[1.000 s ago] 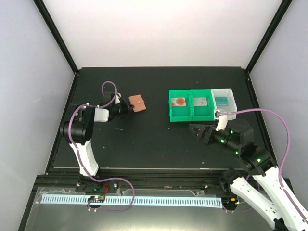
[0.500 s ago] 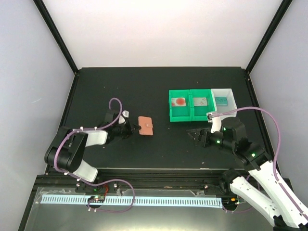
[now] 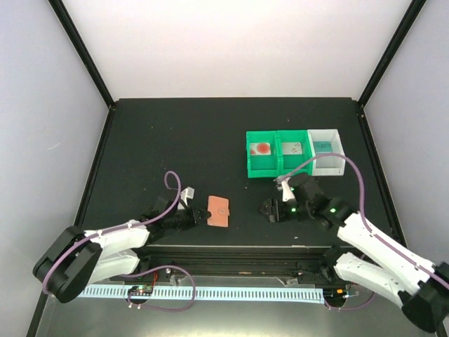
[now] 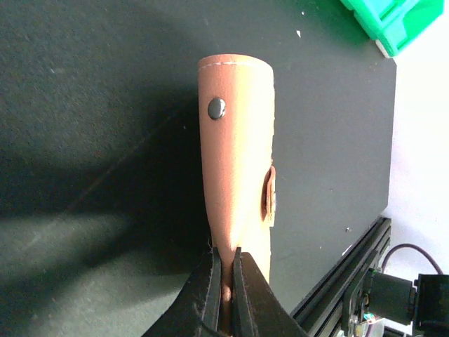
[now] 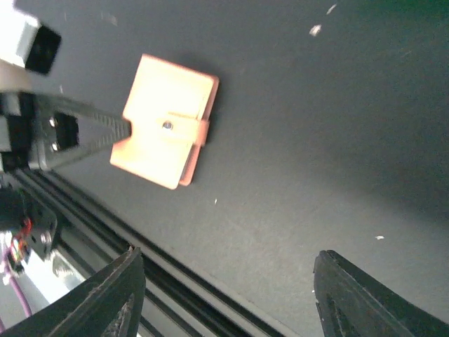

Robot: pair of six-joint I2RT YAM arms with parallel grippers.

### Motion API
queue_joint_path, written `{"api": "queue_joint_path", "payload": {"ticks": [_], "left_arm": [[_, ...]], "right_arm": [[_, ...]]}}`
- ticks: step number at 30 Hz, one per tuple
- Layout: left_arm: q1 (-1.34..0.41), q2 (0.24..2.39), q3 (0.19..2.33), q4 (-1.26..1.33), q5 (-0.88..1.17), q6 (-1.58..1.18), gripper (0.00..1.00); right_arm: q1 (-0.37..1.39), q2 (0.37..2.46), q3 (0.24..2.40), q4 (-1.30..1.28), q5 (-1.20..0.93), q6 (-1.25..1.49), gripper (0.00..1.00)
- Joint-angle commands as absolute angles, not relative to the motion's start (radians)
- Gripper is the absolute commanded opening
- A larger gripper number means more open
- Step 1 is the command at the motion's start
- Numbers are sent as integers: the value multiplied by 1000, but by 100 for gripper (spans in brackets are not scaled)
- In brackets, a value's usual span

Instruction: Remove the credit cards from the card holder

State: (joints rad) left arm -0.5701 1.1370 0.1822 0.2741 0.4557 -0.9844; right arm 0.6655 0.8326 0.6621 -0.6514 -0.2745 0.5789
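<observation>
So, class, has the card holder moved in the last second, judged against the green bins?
Yes. Pinched by the left gripper, the card holder has come toward the near edge and slightly right; the green bins stayed put.

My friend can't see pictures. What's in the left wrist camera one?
The left gripper pinches the near edge of a folded salmon-pink card holder with a silver snap stud. Behind it is the black table, with a corner of a green bin at the top right.
</observation>
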Motion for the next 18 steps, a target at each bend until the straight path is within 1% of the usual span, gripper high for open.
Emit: {"api": "queue_joint_path", "payload": {"ticks": [1, 6, 10, 14, 18], "left_arm": [[-637, 1072, 165, 273, 344, -1053, 4], [-694, 1053, 131, 296, 311, -1107, 12], [-739, 1063, 124, 311, 307, -1135, 16], [-764, 1055, 124, 323, 313, -1146, 19], [-767, 1004, 124, 246, 269, -1144, 25]], "right_arm": [[814, 941, 655, -536, -191, 645, 66], [930, 1074, 680, -441, -130, 693, 59], [1004, 1201, 730, -397, -78, 701, 57], [1041, 1331, 789, -394, -38, 693, 55], [1059, 1426, 852, -385, -9, 671, 52]]}}
